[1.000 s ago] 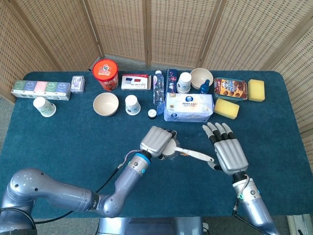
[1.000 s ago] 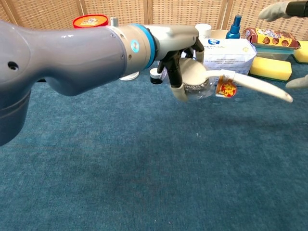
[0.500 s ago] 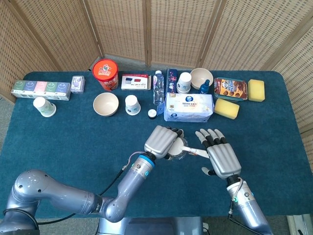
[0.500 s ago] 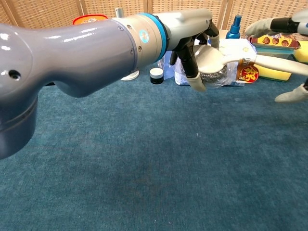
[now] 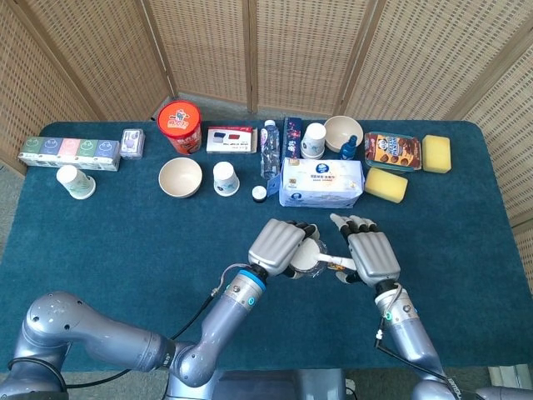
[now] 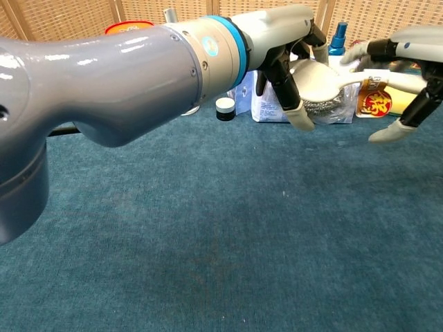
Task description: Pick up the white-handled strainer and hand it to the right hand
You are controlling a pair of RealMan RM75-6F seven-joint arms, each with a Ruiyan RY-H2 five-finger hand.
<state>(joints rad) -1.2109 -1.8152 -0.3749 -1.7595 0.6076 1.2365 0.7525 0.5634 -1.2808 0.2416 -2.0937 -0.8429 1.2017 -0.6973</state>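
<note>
Now mid-handover — left hand (image 5: 277,244) grasping white-handled strainer (image 6: 325,88) by the bowel end, held above the bench (image 5: 125,225) at lower centre of head view. Right hand (image 5: 371,257) cupped around the handle, fingers apart, no firm grip visible. Next, probably: clench right on handle, then release left — risk of slip if released early.

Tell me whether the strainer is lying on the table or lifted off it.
Lifted: the left hand holds the strainer by its bowl, clear above the table.
</note>
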